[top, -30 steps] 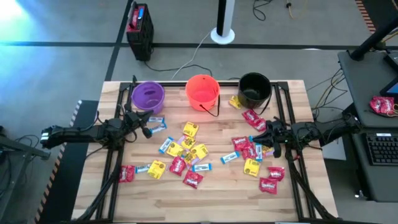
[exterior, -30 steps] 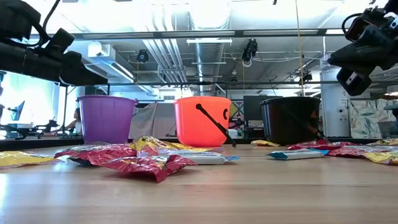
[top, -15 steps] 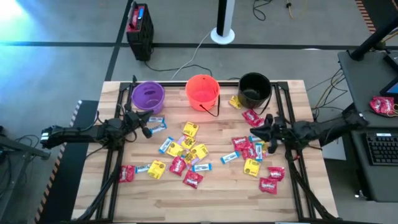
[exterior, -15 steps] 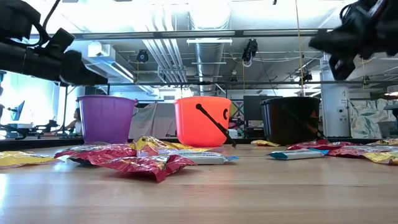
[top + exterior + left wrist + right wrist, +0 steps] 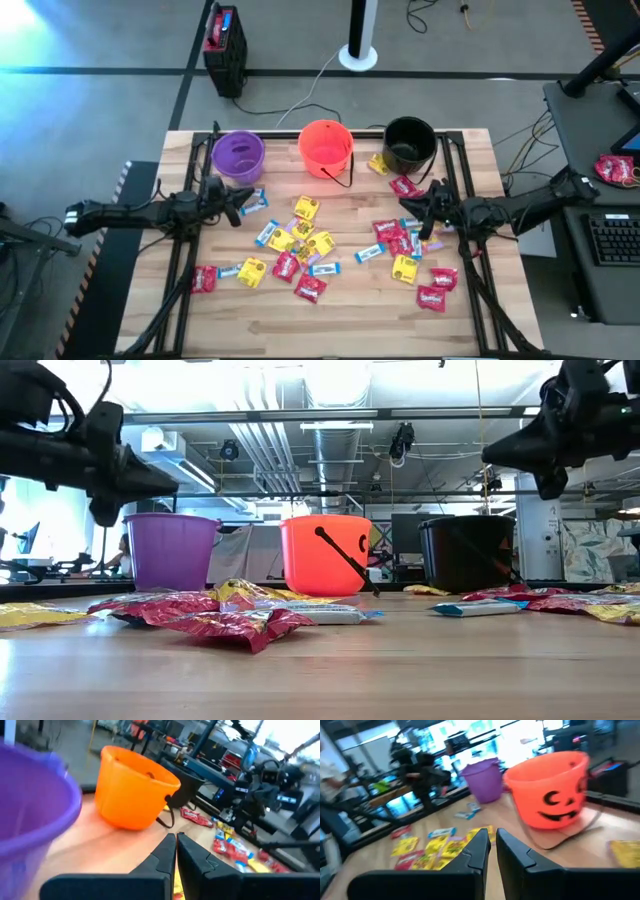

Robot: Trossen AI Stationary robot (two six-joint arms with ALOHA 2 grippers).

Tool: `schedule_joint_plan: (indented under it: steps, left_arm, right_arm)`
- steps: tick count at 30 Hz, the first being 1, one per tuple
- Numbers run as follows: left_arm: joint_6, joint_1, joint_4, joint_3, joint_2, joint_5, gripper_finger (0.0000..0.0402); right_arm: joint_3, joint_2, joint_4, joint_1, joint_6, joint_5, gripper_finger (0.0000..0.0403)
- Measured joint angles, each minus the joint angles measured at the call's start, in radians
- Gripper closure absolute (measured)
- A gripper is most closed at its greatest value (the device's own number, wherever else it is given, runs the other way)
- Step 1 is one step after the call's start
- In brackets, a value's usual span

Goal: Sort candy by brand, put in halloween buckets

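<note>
While both closed, empty hands hover, the orange bucket [image 5: 326, 147] stands upright, handle [image 5: 342, 172] hanging toward the candy [image 5: 305, 240].

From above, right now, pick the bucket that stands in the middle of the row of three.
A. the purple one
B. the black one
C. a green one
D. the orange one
D: in the high view the orange bucket stands between the purple bucket on one side and the black bucket on the other, all in a row at the table's far edge.
</note>
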Motion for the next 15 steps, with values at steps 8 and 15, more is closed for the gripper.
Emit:
schedule_joint_plan:
  steps: [8, 15]
  left_arm:
    - [0.21, 0.001, 0.185, 0.0, 0.05, -0.014, 0.0402]
    - [0.278, 0.002, 0.271, 0.05, 0.055, -0.031, 0.0402]
  right_arm:
    - [0.0, 0.007, -0.008, -0.001, -0.183, 0.092, 0.0374]
    - [-0.001, 0.065, 0.076, 0.027, -0.408, -0.148, 0.0374]
